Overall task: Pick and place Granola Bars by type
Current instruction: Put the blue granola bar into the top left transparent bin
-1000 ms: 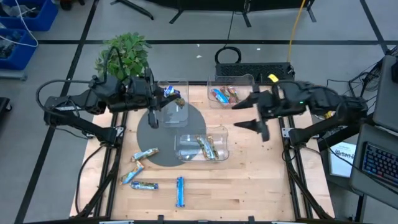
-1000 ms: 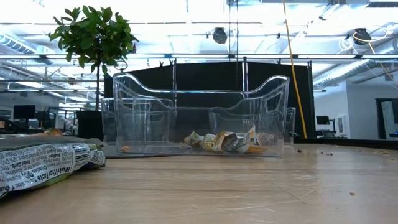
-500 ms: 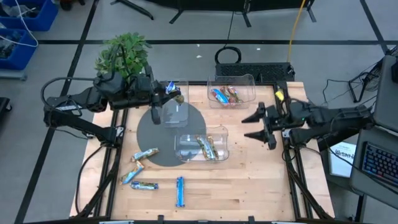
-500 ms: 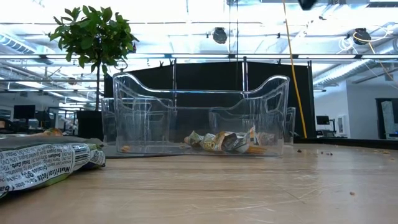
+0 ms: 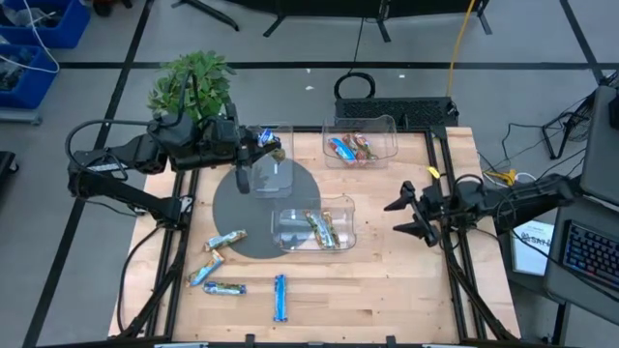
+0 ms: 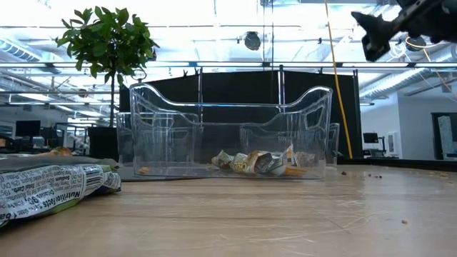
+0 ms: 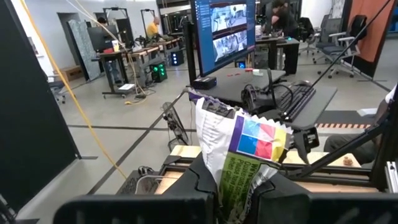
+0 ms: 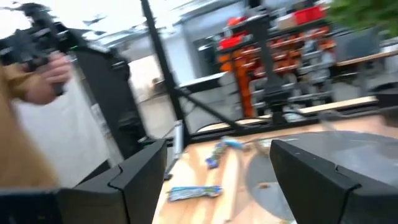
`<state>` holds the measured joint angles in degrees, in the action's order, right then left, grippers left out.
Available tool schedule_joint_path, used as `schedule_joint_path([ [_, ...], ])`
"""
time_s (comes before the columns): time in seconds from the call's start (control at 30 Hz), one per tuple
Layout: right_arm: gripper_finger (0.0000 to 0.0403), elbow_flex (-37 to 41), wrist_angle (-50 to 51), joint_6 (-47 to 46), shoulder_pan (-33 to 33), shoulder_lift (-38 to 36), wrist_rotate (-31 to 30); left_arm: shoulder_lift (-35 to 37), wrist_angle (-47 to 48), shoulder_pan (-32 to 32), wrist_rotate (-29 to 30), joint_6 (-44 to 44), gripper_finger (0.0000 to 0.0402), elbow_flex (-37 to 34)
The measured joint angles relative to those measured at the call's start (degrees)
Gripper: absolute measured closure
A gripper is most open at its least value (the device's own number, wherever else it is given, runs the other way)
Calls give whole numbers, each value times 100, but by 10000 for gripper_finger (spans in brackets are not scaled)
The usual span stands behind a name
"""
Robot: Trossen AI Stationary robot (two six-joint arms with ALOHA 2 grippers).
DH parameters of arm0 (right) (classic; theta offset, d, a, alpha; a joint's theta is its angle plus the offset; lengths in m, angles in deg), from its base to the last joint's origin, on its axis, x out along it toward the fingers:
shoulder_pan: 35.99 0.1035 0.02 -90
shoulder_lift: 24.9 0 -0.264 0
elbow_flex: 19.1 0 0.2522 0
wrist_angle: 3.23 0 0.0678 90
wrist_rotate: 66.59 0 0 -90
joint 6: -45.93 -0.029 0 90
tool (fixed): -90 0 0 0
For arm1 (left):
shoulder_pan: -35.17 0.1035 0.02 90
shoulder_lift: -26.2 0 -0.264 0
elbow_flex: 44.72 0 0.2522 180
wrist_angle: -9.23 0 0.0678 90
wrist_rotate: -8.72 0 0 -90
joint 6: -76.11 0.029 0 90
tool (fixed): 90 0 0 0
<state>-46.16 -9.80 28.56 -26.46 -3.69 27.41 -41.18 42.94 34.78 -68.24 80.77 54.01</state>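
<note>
1. Left end effector [image 5: 259,145] pinches a bar [image 7: 239,149] above the rear-left bin [image 5: 276,169].
2. The wrist view shows its crinkled, glossy multicolour wrapper.
3. Right end effector [image 5: 411,215] is spread, beside the front bin [image 5: 340,224].

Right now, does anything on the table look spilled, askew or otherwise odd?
Nothing looks spilled or damaged. Four granola bars lie loose at mixed angles on the table's front left, not yet sorted. The left claw holds a multicolour bar above the rear-left bin, which looks empty. The right claw hangs open near the table's right edge.
</note>
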Motion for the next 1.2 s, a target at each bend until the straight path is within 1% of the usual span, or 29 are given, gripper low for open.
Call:
schedule_joint_path([
  [0.17, 124, 201, -1, 232, 391, -201, -1168, 0, 52, 0, -2, 17, 379, 0],
  [0.27, 124, 212, 2, 482, 572, -241, -1602, 0, 142, 0, 0, 22, 379, 0],
  [0.4, 124, 212, 253, 522, 609, -426, -1601, 0, 134, 0, -2, 17, 379, 0],
  [0.6, 124, 212, 605, 556, 609, -898, -1633, 0, 128, 0, -4, 63, 380, 0],
  [0.73, 124, 212, 634, 774, 609, -1255, -1902, 0, 128, 0, -7, 63, 380, 0],
  [0.83, 124, 212, 863, 837, 607, -1473, -2057, 0, 122, 0, -7, 63, 380, 0],
  [1.07, 124, 212, 1245, 844, 607, -1782, -2068, 0, 122, 0, -7, 66, 381, 0],
  [1.2, 124, 404, 1008, 830, 607, -1941, -2070, 0, 120, 0, -9, 67, 381, 0],
])
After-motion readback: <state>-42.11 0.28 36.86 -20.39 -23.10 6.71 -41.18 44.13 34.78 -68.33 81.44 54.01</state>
